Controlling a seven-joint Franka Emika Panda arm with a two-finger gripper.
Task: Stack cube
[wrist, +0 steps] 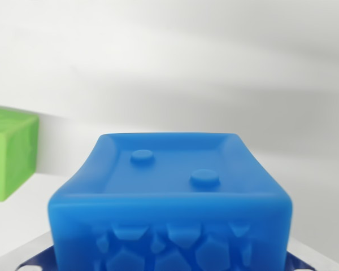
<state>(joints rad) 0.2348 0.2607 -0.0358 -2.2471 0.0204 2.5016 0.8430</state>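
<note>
A blue cube (169,192) fills the lower middle of the wrist view, very close to the camera. Its upper face is recessed with two round studs, and its near face carries a raised pebble pattern. My gripper (169,264) sits at the bottom edge; slivers of its fingers (31,258) show at both lower corners, pressed against the cube's sides, so it is shut on the blue cube. A green cube (8,152) rests on the white surface at the wrist view's left, partly cut off by the frame edge and apart from the blue cube.
A plain white surface (214,68) spreads behind and around both cubes, with a soft grey shadow band across it.
</note>
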